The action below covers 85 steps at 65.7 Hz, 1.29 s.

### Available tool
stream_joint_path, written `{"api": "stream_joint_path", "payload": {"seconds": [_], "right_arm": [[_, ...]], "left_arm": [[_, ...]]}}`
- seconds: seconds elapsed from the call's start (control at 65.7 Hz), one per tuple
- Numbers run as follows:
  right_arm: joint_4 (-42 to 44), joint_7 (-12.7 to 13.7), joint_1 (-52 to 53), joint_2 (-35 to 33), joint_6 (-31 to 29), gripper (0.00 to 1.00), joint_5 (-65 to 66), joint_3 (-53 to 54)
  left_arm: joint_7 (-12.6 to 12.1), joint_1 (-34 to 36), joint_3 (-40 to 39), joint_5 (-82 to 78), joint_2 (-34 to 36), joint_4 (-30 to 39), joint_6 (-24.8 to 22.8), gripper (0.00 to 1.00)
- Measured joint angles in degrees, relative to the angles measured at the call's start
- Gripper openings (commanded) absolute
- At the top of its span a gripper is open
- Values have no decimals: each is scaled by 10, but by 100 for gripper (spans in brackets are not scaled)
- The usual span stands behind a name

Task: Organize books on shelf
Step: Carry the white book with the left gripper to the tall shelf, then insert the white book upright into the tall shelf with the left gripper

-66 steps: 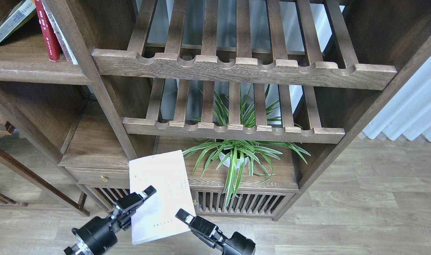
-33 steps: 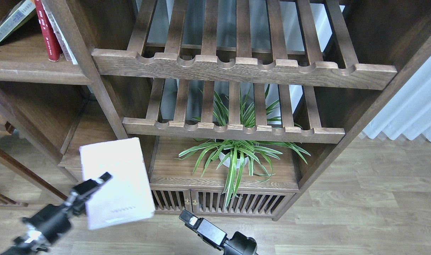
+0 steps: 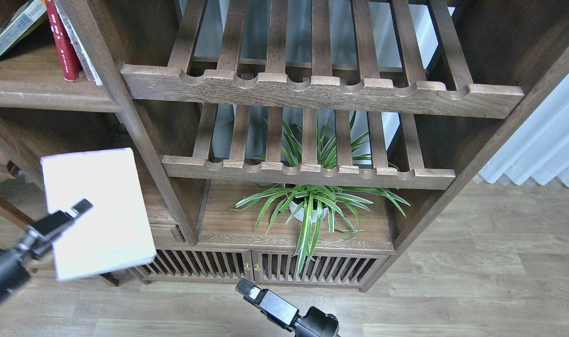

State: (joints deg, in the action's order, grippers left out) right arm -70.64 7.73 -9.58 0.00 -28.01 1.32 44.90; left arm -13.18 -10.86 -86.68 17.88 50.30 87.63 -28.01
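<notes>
The left gripper (image 3: pixel 74 211), clamped on the thin pale lavender-white paperback (image 3: pixel 97 210), has carried it leftward, below the dark-brown board shelf (image 3: pixel 46 96); lifting remains; the right gripper's (image 3: pixel 247 290) jaw state is indiscernible

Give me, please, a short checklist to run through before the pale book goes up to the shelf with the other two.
1. Left gripper shut on the pale book: ok; one finger lies over the cover.
2. Right gripper apart from the book: ok; low, holding nothing, jaws indistinct.
3. Free room on the shelf: ok; bare board left of the red book.
4. Grey-green book upright: not ok; it leans.
5. Path upward free: cannot tell; the cabinet post stands close beside the book.
</notes>
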Motion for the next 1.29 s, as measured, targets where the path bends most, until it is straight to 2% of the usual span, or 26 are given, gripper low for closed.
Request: {"api": "stream_joint_path", "payload": {"seconds": [0.183, 0.456, 0.624, 0.776, 1.065, 1.293], "right_arm": [[2, 0, 0, 0, 0, 99, 0, 0], [2, 0, 0, 0, 0, 99, 1, 1], [2, 0, 0, 0, 0, 99, 1, 1], [2, 0, 0, 0, 0, 99, 1, 1], [1, 0, 0, 0, 0, 99, 1, 1], [-1, 0, 0, 0, 0, 99, 0, 1]], "left_arm": [[-21, 18, -79, -31, 22, -4, 0, 10], [-26, 48, -174, -134, 35, -18, 0, 10], [-42, 85, -199, -168, 39, -32, 0, 10], [-54, 152, -204, -204, 64, -59, 0, 10], [-55, 342, -108, -306, 76, -135, 0, 10], [-56, 523, 33, -358, 74, -203, 0, 11]]}}
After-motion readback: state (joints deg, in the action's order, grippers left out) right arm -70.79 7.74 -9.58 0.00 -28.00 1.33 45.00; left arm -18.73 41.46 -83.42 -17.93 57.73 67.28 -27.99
